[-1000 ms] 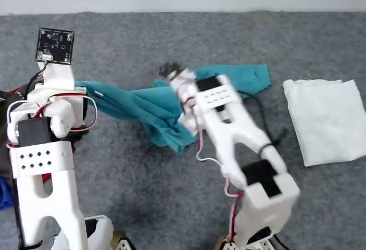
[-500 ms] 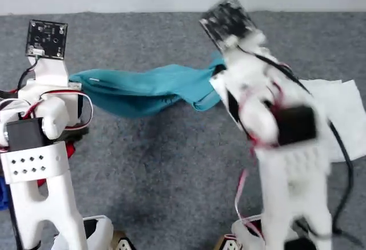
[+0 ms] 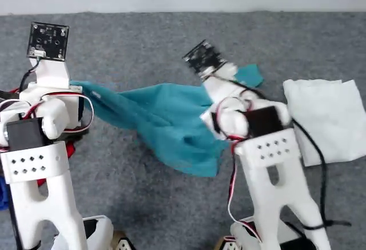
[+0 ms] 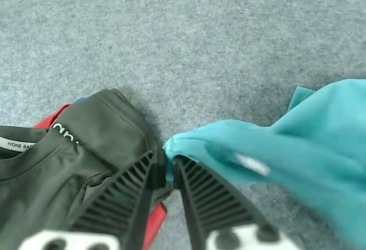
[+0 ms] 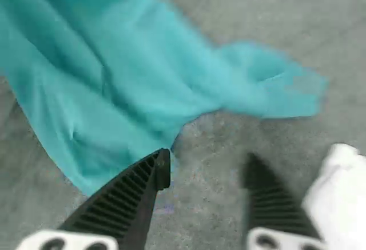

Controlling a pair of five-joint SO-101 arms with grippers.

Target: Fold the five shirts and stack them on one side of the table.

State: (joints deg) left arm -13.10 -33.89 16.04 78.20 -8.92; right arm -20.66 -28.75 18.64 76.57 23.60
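R gripper [image 5: 209, 164] released teal shirt [image 3: 171, 124]; L gripper [image 4: 167, 164] clamps edge.

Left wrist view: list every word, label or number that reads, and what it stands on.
White neck label inside the dark olive cloth shirt: small print, cut off at the picture's edge, not fully readable.
White lettering on that shirt: mostly folded under, unreadable.
White tag on the teal cloth shirt: blurred, unreadable.
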